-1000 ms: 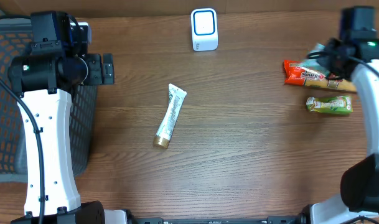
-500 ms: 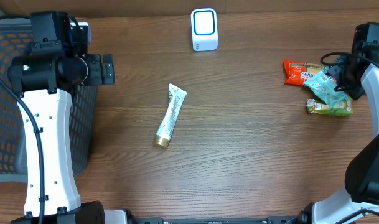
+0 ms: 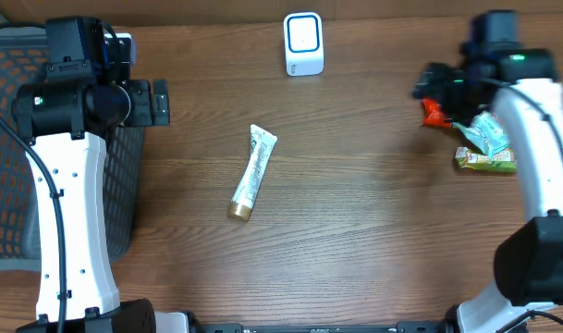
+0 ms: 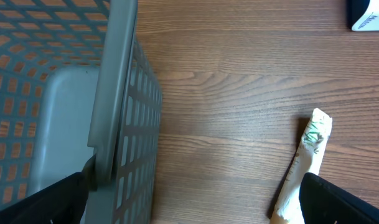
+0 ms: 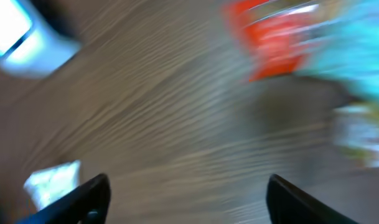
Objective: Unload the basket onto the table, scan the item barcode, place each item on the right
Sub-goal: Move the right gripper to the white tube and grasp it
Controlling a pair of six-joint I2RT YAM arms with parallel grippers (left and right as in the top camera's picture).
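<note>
Left end effector point(image 4: 192, 196) hangs spread wide next to the basket point(image 4: 114, 124), gripping nothing. Right end effector point(image 5: 186, 193) looks wide and empty too, though that view's pretty blurry, hovering near the snack packets point(image 3: 489, 132). The tube point(image 3: 252, 172) lies flat mid-worktop, well apart from the scanner point(image 3: 303, 43).

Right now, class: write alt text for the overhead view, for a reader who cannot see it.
A tube lies mid-table, a white scanner beyond it. The left arm stands by a basket at left; the right arm reaches over snack packets at right.
</note>
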